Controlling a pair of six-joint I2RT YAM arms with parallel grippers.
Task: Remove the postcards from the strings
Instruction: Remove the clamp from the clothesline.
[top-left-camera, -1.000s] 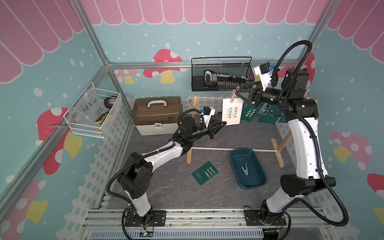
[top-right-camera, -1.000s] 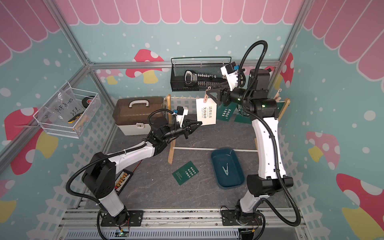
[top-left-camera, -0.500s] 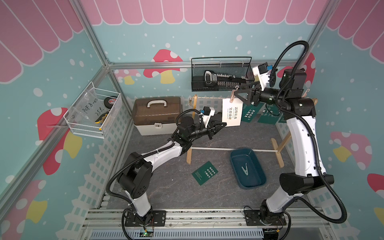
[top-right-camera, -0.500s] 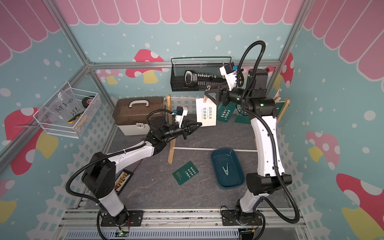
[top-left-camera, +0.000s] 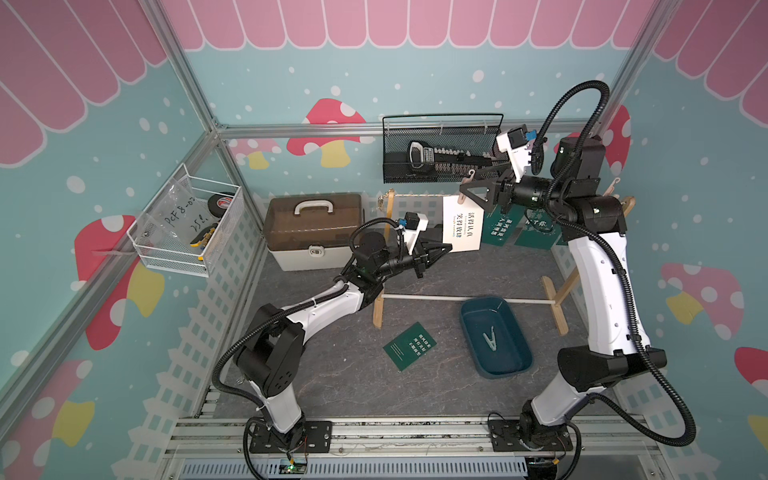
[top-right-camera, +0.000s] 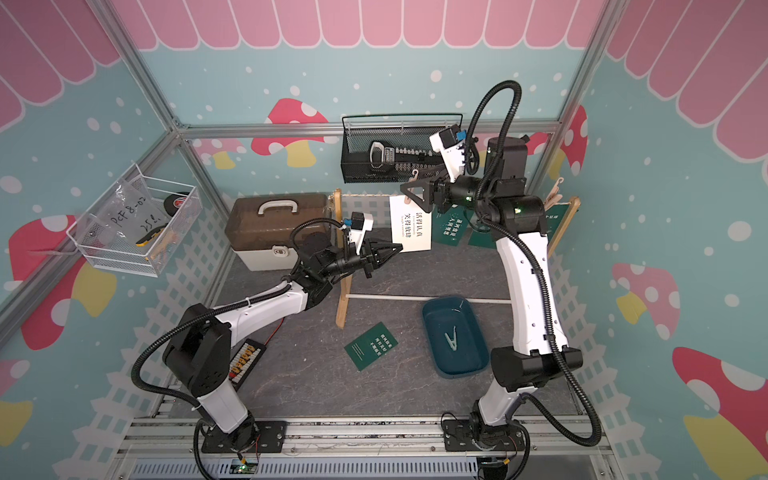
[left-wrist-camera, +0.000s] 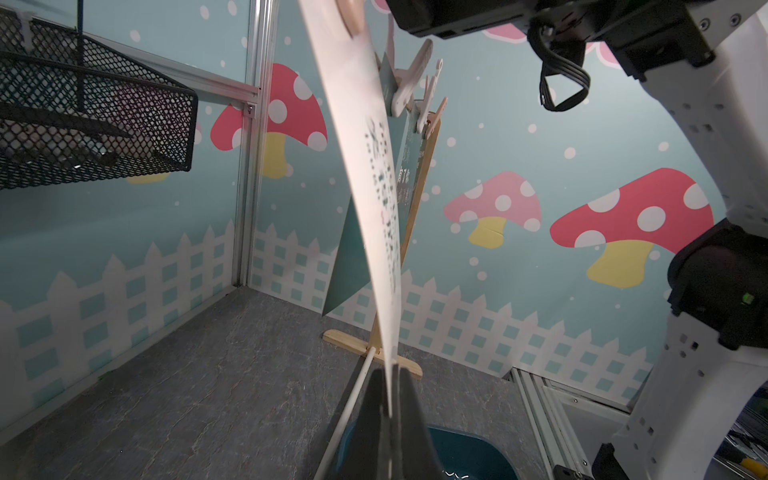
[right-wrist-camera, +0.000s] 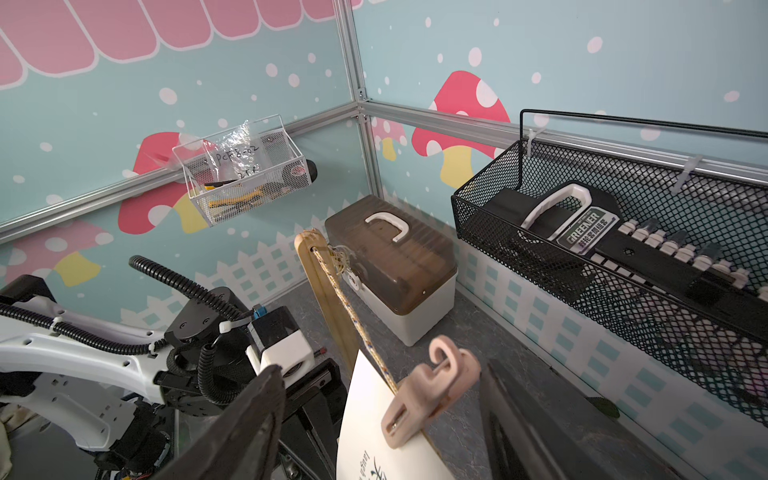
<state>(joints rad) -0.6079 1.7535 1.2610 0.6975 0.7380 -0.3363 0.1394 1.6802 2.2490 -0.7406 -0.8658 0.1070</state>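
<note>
Black tapered fingers (left-wrist-camera: 409, 419) of the left gripper (left-wrist-camera: 390, 415): pressed together on the lower edge of the white postcard (top-left-camera: 462, 226), a thin, matte, rectangular card printed with black characters. The card hangs slanted, lower edge toward the left arm, and bows slightly along its length in the left wrist view.

Flat black fingers (right-wrist-camera: 249, 419) of the right gripper (right-wrist-camera: 380, 374): spread wide, one on each side of the pale pink clothespin (right-wrist-camera: 428, 386), smooth plastic with a hook curl at its top. There is a clear gap on the side toward the left arm; contact on the other side cannot be told.

The pale pink clothespin clamps the white postcard's top edge to the beige twisted cord (right-wrist-camera: 349, 311), which is fibrous and flecked with blue. The cord runs taut to a hole in the light wooden post (right-wrist-camera: 320, 274), round-topped, with a frayed knot.

Further along the cord, past the right gripper: the hanging green postcards (top-left-camera: 500, 226), dark with white characters; at least two show.

Below: the green postcard on the floor (top-left-camera: 409, 345) lies flat on the grey stone-veined floor (top-left-camera: 332, 374). Just beside it sits a deep blue plastic tray (top-left-camera: 465, 320), a rounded rectangle. A pale loose clothespin (top-left-camera: 490, 337) lies in it.
</note>
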